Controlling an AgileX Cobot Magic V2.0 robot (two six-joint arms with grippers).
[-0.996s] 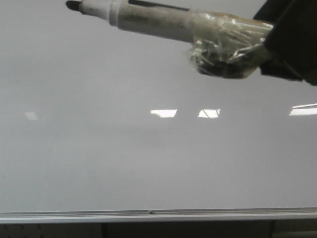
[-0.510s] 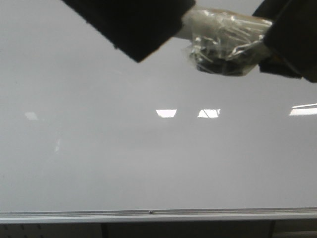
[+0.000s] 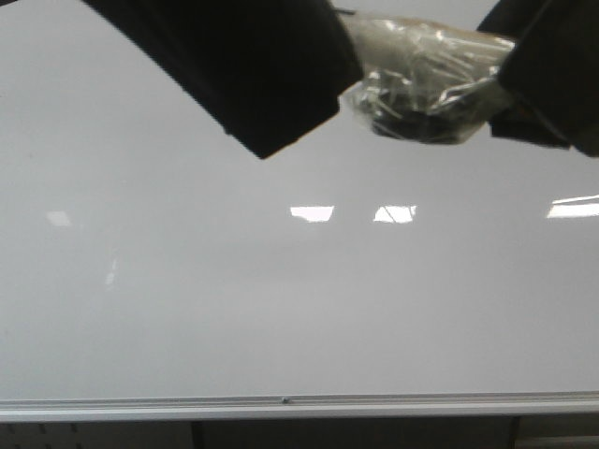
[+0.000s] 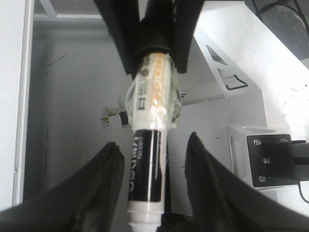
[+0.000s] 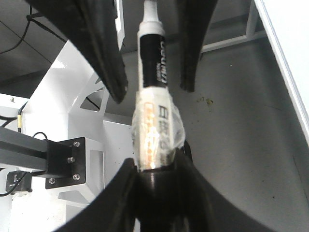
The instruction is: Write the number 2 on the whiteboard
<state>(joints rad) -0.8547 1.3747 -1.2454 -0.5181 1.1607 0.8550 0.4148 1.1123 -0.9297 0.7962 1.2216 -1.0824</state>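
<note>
The whiteboard (image 3: 281, 299) fills the front view; no number 2 shows on it. My right gripper (image 3: 552, 75) at the upper right is shut on the tape-wrapped rear of a marker (image 3: 421, 79) held level in front of the board. In the right wrist view the gripper (image 5: 157, 169) clamps the marker (image 5: 153, 63). My left gripper (image 3: 253, 75) covers the marker's writing end. In the left wrist view the left gripper (image 4: 152, 145) is open, its fingers on either side of the black barrel (image 4: 149, 164) with gaps, not touching.
The board's silver bottom rail (image 3: 299, 406) runs along the front. Bright rectangular light reflections (image 3: 312, 213) sit mid-board. The wrist views look down on a grey floor (image 4: 72, 96), white frame parts (image 4: 241, 63) and a black bracket (image 5: 63, 162).
My left gripper has come in from the upper left and now surrounds the marker's writing end, hiding it in the front view. The right gripper and marker have stayed put.
</note>
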